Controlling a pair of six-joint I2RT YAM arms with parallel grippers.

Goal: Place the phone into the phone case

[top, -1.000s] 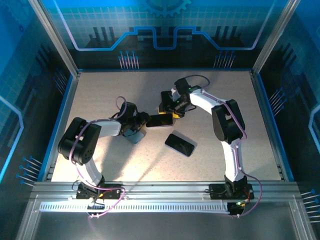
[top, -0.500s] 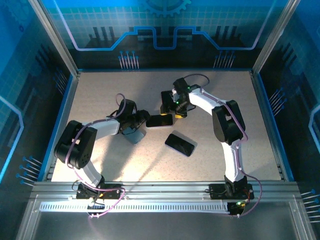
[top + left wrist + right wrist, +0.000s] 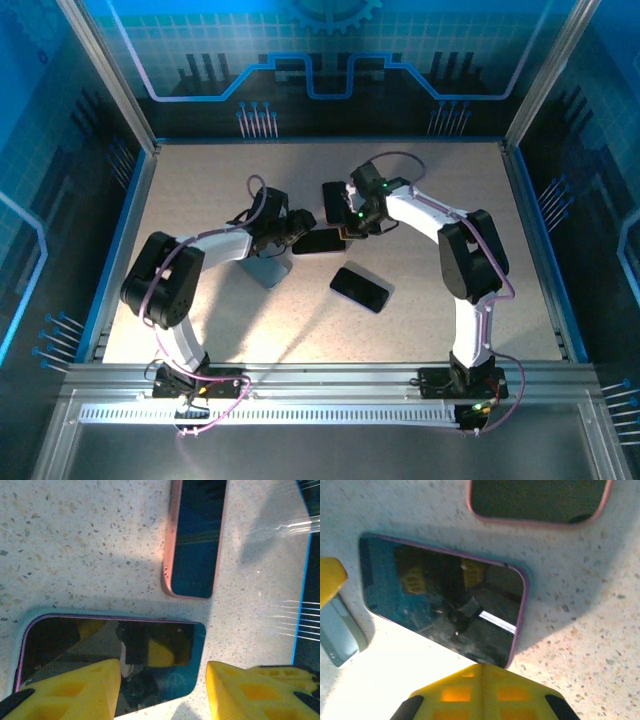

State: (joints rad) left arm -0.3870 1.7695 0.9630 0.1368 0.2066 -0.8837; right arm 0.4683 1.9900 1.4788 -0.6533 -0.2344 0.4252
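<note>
A black rectangular phone (image 3: 360,288) is lying nearest, right of centre. Farther back, at mid-table, the glossy black purple-rimmed phone (image 3: 105,655) is sitting beside a teal phone case (image 3: 21,635). The left gripper (image 3: 164,667) is hanging part-open over its left end. The right gripper (image 3: 480,677) is sitting fully closed at its right end, gripping nothing. A pink-rimmed phone (image 3: 195,535) is lying just beyond

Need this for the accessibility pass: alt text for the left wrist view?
Two yellow fingers stand apart at the bottom of the frame over a dark-screened, purple-edged phone lying flat on a speckled tabletop, one finger overlapping its near edge. A pink-edged phone lies just beyond, apart from the first.
</note>
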